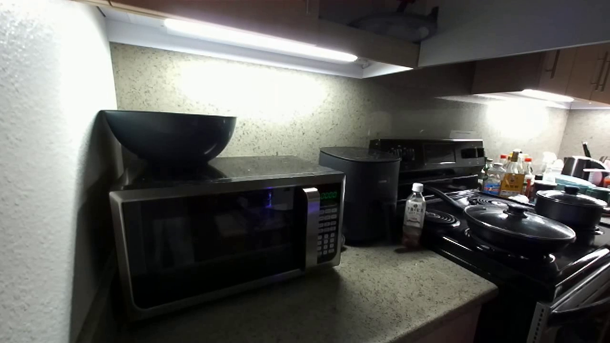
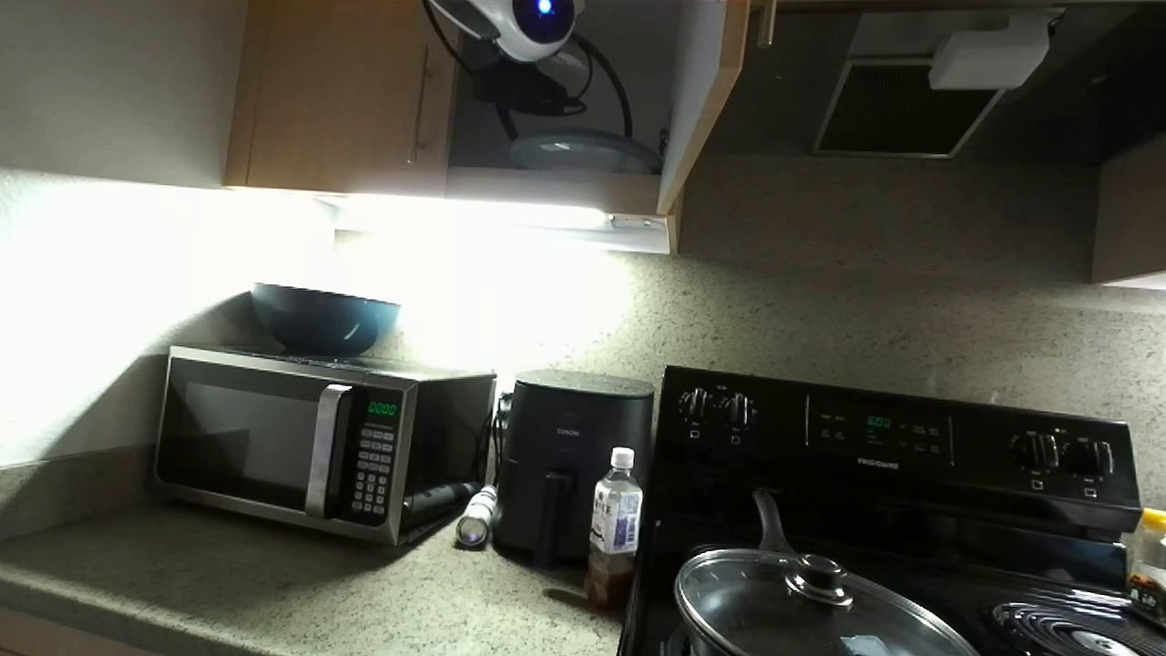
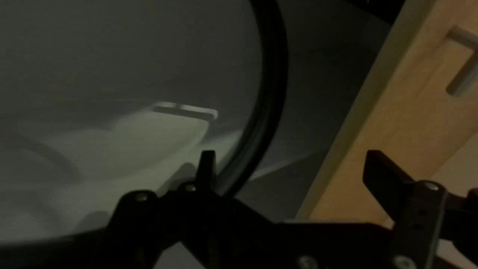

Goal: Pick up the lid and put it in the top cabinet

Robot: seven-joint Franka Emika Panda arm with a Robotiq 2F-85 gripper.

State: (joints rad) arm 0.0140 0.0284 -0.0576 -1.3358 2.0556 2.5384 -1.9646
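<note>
The top cabinet has its right-hand door swung out. Inside it, just behind the front ledge, lies a translucent bluish round lid, partly hidden by that ledge; in an exterior view the lid shows dimly. My gripper is in the cabinet opening above the lid. Its fingers stand wide apart and grip nothing. In the wrist view a dark curved band runs down behind the left finger; whether it is the lid's rim or a cable I cannot tell.
The open door's wooden edge is close to the gripper's right side. The white arm reaches in from above. Below are a microwave bearing a dark bowl, an air fryer, a bottle and a covered pan.
</note>
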